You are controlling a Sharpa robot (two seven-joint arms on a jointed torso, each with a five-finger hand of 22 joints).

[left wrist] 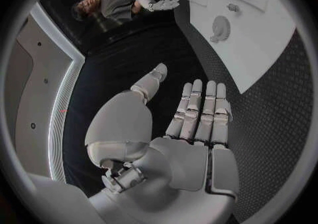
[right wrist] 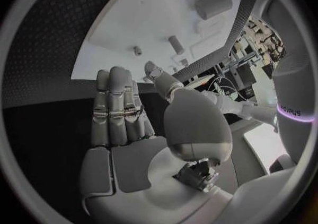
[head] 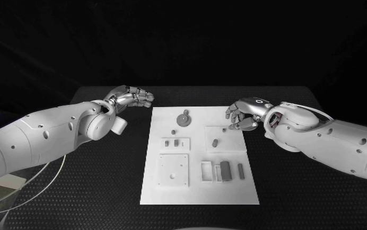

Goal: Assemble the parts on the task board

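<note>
A black textured table against a dark background carries the white task board at its middle, long axis running away from the robot. On the board lie one round gear-like disc near the far end, one small peg just below it, two short pins on a raised square at centre right, two small blocks on a raised plate at centre left, and one dark cylinder beside one thin bar near the front. A square plate lies at front left. The left hand hovers off the board's far-left corner, fingers extended and close together, holding nothing. The right hand hovers at the board's far-right edge, fingers partly curled, empty.
</note>
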